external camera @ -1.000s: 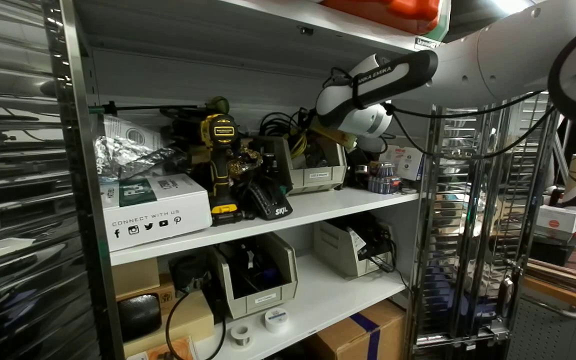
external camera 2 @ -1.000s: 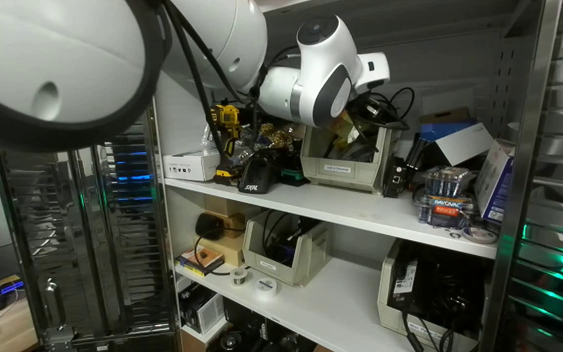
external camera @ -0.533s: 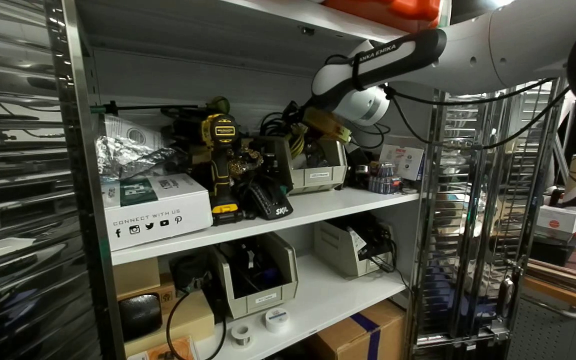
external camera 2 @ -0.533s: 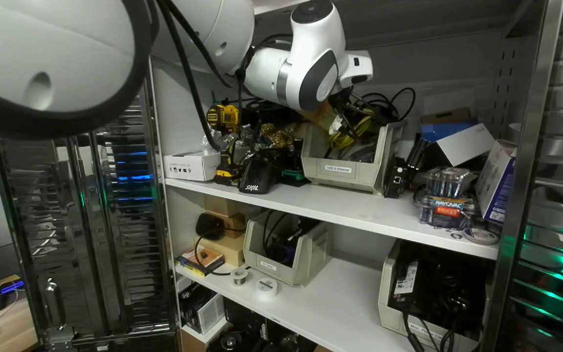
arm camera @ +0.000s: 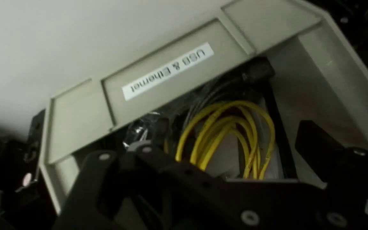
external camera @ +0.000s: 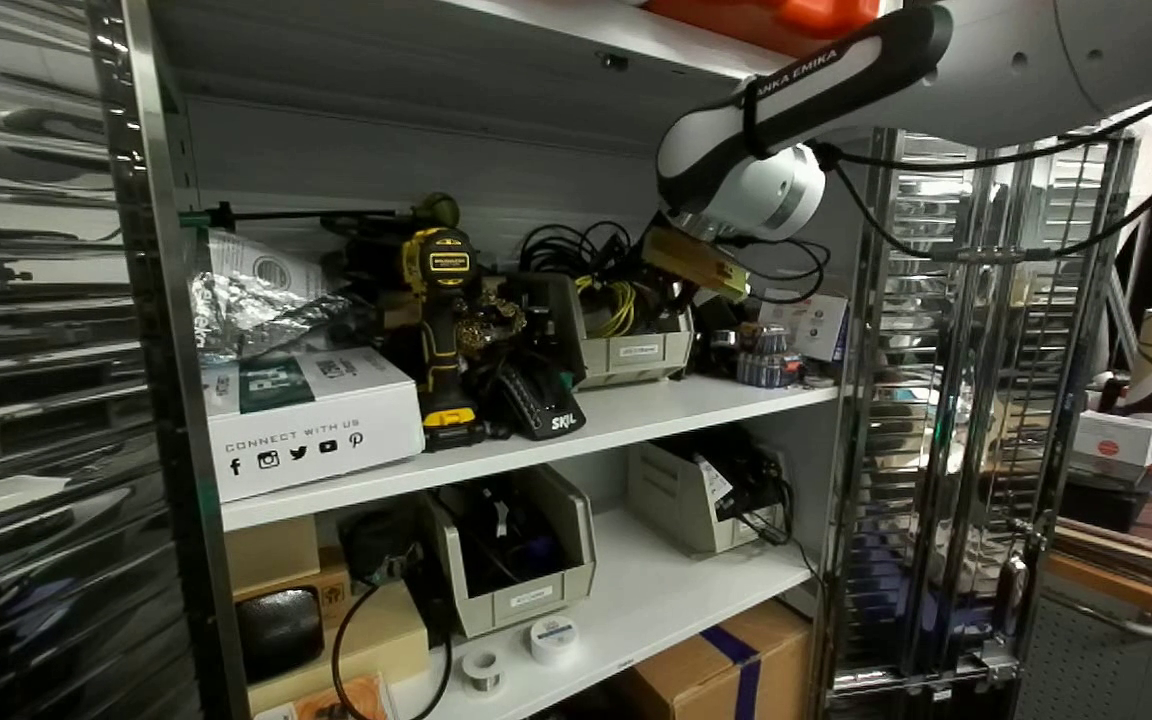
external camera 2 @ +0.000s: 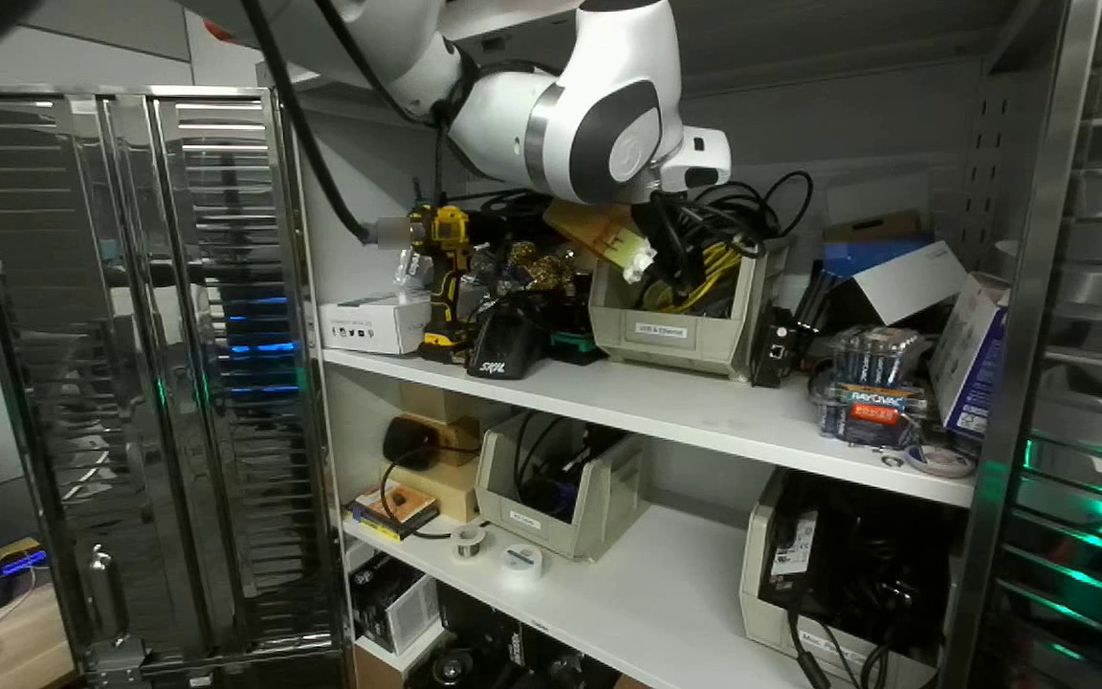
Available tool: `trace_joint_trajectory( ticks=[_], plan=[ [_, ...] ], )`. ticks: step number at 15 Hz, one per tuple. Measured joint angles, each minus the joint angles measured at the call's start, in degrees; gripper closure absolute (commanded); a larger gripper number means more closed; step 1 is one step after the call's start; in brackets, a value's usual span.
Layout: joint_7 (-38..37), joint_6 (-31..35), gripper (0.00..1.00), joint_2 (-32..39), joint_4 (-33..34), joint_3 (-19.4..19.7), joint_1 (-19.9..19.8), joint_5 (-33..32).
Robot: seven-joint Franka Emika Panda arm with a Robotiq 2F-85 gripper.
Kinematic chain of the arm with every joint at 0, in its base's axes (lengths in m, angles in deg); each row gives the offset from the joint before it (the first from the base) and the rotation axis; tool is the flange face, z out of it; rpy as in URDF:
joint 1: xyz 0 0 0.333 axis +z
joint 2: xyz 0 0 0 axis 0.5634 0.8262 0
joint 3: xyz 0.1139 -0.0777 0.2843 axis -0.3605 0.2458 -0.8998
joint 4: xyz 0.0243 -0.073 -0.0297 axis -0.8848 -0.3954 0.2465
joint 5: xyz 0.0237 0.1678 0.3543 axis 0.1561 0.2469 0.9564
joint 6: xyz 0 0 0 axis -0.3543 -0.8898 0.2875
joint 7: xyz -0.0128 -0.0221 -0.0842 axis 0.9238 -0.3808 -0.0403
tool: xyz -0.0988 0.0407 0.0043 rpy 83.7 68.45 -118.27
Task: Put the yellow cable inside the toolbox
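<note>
The yellow cable [arm camera: 232, 124], a loose coil of bright cord, lies inside the pale grey toolbox [arm camera: 168, 73], a bin labelled "USB & Ethernet". My gripper [arm camera: 219, 147] is over the bin in the wrist view, its dark jaws spread wide. The coil sits beyond the fingers, not clamped, and its near part is hidden behind the gripper body. In both exterior views the cable [external camera: 619, 308] [external camera 2: 712, 270] shows within the bin [external camera: 636, 355] [external camera 2: 661, 330] on the upper shelf. There the fingers are hard to make out among dark cords.
A yellow-tan block [external camera: 696, 263] hangs at the wrist. Black cords [external camera: 576, 245] are behind the bin. A yellow drill [external camera: 441, 330] and white carton [external camera: 316, 420] stand on one side, batteries [external camera 2: 871, 383] on the other. The shelf above [external camera: 576, 30] overhangs the arm.
The jaws have opened and let go of the yellow cable, which has dropped lower into the bin. The arm has drawn back somewhat from the shelf.
</note>
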Motion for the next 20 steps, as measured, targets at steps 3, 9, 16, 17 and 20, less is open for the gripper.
trace_joint_trajectory(
  ticks=[3,9,16,17,20],
  plan=[
    [-0.01,-6.49,0.0,-7.4,-6.8,1.82,0.86,0.44],
    [0.51,-26.76,0.0,-24.27,-23.14,3.97,2.79,0.09],
    [0.67,-51.37,0.0,-39.33,-34.76,4.64,3.28,-0.29],
    [0.87,-53.04,0.0,-41.13,-35.63,4.64,3.28,-0.39],
    [2.32,-54.87,0.0,-46.02,-37.76,4.62,3.42,-1.45]
  ],
)
